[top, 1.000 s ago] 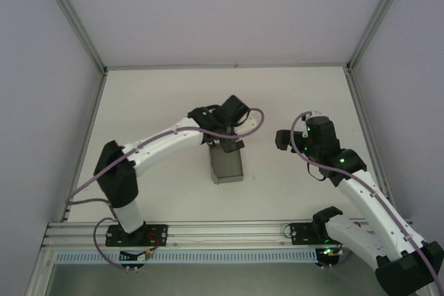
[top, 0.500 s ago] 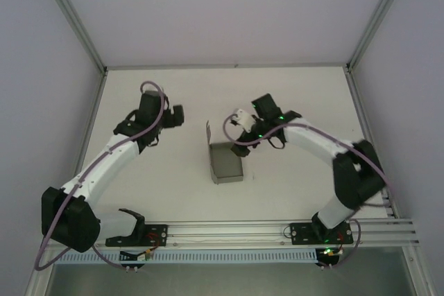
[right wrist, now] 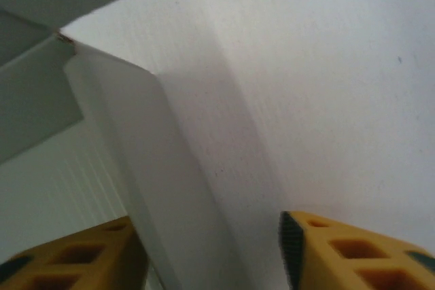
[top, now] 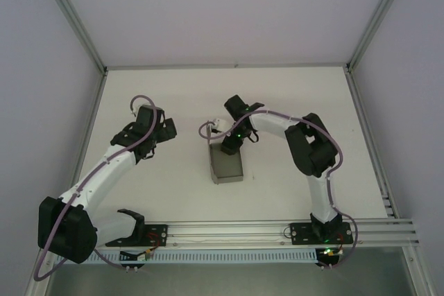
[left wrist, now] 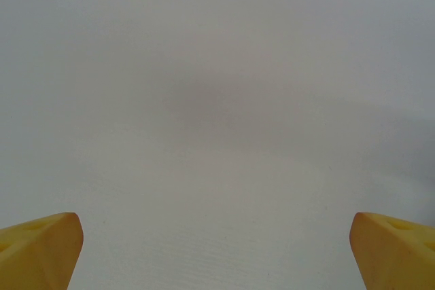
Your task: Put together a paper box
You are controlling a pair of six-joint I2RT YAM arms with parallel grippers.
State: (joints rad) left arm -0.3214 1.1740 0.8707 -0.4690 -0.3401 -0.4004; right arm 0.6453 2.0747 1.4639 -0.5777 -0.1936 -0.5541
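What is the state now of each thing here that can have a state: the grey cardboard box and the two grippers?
Plain grey thin-cardboard paper box: partly folded, top open, one thin panel standing up.
Left gripper: open wide, holding nothing.
Right gripper: open, fingers either side of that panel, not yet clamped.

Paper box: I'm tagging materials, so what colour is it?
The paper box is plain matte grey; the top external view shows it best.
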